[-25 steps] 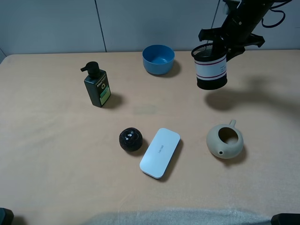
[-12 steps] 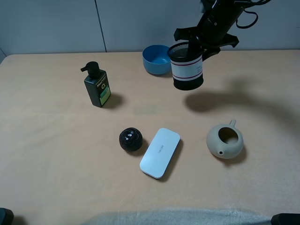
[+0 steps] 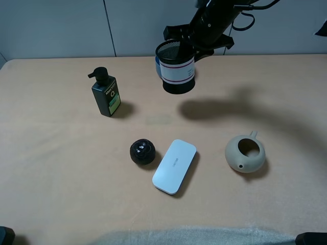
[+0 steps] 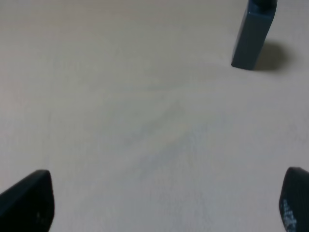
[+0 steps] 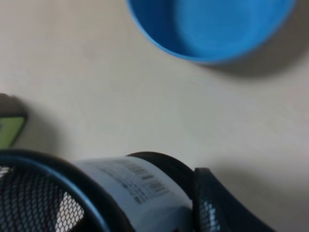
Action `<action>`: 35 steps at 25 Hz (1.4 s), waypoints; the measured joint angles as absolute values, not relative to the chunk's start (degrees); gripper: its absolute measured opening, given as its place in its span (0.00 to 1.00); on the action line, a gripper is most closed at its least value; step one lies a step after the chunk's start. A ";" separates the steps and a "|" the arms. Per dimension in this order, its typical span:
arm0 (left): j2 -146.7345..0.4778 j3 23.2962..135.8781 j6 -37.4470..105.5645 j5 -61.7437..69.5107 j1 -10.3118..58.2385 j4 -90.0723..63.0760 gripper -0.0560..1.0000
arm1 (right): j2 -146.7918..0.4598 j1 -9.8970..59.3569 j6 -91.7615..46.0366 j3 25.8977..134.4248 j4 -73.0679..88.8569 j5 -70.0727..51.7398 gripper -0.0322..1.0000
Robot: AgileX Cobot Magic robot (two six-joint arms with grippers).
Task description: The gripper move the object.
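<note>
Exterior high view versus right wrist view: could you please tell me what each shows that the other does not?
Only exterior high shows the black ball, white case and beige pot. Only the right wrist shows the barcode on the pen cup and the inside of the blue bowl. Both show the cup gripped at its rim by the right hand, above the table, plus the bowl.

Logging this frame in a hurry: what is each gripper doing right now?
Left gripper: open, empty.
Right gripper: shut on the pen cup, held aloft.
</note>
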State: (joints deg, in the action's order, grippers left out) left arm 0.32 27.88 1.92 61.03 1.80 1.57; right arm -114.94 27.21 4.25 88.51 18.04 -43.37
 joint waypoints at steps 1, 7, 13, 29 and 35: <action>0.32 27.88 1.92 61.03 1.80 1.57 0.94 | -114.94 27.76 4.25 88.51 18.04 -42.60 0.24; 0.32 27.88 1.92 61.03 1.80 1.57 0.94 | -114.94 30.10 4.03 88.51 18.55 -39.90 0.24; 0.32 27.88 1.92 61.03 1.80 1.57 0.94 | -115.73 30.81 1.37 88.51 22.00 -38.42 0.24; 0.32 27.88 1.92 61.03 1.80 1.57 0.94 | -121.07 30.81 -13.19 88.51 34.48 -36.33 0.24; 0.32 27.88 1.92 61.03 1.80 1.57 0.94 | -123.08 31.15 -18.27 88.51 37.70 -34.98 0.24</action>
